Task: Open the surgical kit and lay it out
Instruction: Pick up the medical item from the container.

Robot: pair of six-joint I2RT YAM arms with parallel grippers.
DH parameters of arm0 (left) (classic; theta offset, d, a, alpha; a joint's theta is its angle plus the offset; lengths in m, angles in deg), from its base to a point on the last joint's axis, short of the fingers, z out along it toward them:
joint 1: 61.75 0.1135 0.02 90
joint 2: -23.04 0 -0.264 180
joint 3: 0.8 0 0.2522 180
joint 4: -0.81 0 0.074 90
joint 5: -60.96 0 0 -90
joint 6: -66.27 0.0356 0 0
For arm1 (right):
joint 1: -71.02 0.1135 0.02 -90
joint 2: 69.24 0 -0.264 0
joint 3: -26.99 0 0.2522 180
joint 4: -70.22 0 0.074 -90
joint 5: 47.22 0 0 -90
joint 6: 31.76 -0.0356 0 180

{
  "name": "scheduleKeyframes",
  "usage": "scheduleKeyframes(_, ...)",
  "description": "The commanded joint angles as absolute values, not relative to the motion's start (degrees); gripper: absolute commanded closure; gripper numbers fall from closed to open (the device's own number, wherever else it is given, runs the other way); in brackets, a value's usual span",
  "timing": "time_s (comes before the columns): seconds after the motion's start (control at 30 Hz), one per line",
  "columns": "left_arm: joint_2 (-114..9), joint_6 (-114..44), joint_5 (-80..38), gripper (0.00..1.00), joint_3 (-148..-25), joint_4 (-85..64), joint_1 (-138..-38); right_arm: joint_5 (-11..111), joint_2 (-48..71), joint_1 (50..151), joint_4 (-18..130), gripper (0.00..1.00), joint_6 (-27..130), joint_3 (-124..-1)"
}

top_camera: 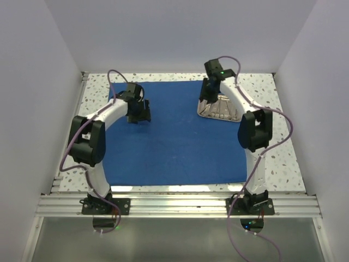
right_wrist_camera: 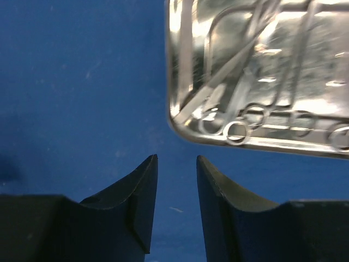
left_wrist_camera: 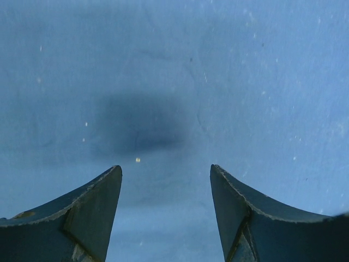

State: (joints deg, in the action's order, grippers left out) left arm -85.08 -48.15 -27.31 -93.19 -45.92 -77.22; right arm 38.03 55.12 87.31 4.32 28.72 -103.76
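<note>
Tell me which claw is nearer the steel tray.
Right. The right claw sits just beside the steel tray; the left claw is far across the blue cloth.

I count two arms of mine, one left arm (top_camera: 98, 136) and one right arm (top_camera: 253, 131). Each arm carries one pincer, so there are two: the left pincer (left_wrist_camera: 166, 169) and the right pincer (right_wrist_camera: 177, 158). Every pincer has two fingers (left_wrist_camera: 92, 202), four fingers in all. On the one table (top_camera: 278, 164) there is one blue cloth (top_camera: 174, 147) and one steel tray (right_wrist_camera: 272, 146). In the tray lie several silver instruments (right_wrist_camera: 240, 65), but they cross each other and look blurred, so I cannot count them exactly. I see at least four finger rings (right_wrist_camera: 236, 131). There are two purple cables (top_camera: 114, 71), one on each arm.
</note>
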Motion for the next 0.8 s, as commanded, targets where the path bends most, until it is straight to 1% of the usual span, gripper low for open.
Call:
scheduleKeyframes(0.0, -80.0, -48.4, -26.1, 0.3, -90.3, -42.1, -77.4, 42.3, 59.4, 89.0, 3.3, 0.62, 23.1, -106.0)
scheduleKeyframes(0.07, -78.1, -48.2, -26.1, 0.3, -88.7, -42.0, -77.4, 41.6, 61.0, 89.2, 2.1, 0.62, 22.3, -107.4)
scheduleKeyframes(0.2, -75.2, -47.3, -26.8, 0.3, -86.5, -42.0, -77.4, 39.1, 63.3, 89.1, 0.9, 0.56, 21.3, -109.4)
scheduleKeyframes(0.3, -73.7, -46.7, -27.1, 0.3, -85.1, -42.1, -77.4, 38.0, 65.1, 89.2, 0.2, 0.53, 20.9, -111.8)
scheduleKeyframes(0.57, -73.0, -46.3, -26.8, 0.3, -84.1, -41.7, -77.4, 35.1, 70.4, 89.1, -1.6, 0.53, 20.3, -119.2)
scheduleKeyframes(0.77, -73.6, -46.0, -27.3, 0.3, -84.9, -41.6, -77.4, 32.9, 73.2, 89.0, -5.8, 0.53, 21.4, -123.5)
